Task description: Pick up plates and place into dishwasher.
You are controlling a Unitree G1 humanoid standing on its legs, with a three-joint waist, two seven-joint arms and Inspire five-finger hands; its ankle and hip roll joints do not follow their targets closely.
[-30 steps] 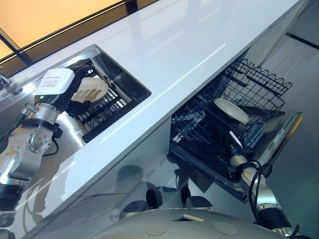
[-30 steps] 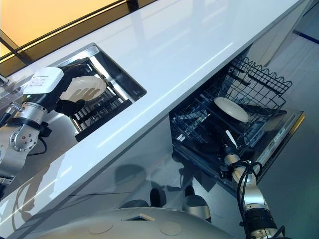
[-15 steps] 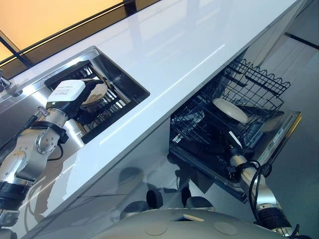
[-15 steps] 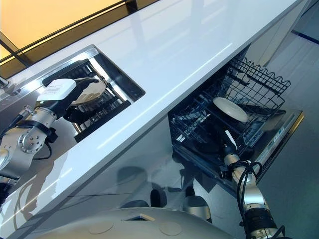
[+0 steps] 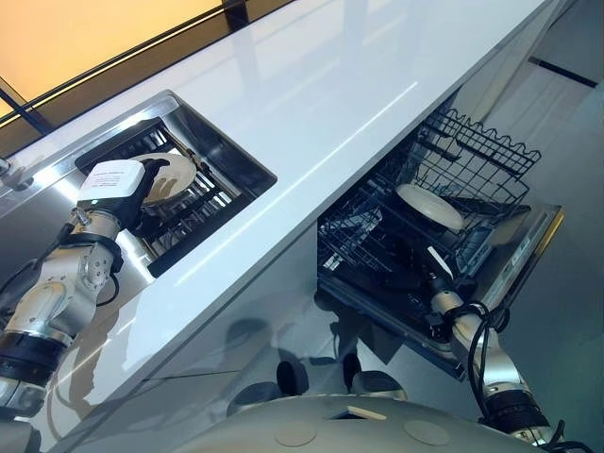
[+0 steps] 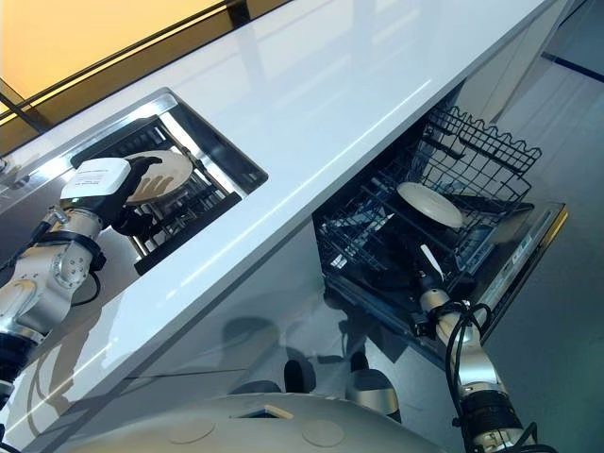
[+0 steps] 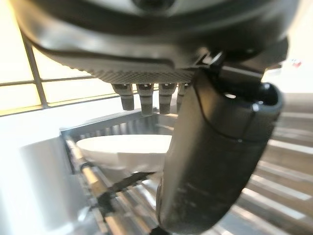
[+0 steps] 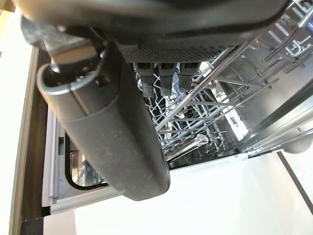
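Left hand (image 5: 151,179) had lowered into the sink (image 5: 241,156), fingers loosely spread over a plate (image 5: 175,175) there, not gripping. Right hand (image 5: 436,276) hung beside the dishwasher (image 5: 528,255) rack, fingers straight; another plate (image 5: 429,206) sat in that rack.

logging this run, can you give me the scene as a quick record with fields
setting: white counter with a sunken sink, open dishwasher below
plate in sink: a white plate on the dark rack in the sink
left hand: left hand over the sink at that plate, fingers straight, not closed on it
right hand: right hand low at the dishwasher's lower rack, fingers straight, holding nothing
plate in dishwasher: one white plate already in the lower rack
upper rack: wire basket above it
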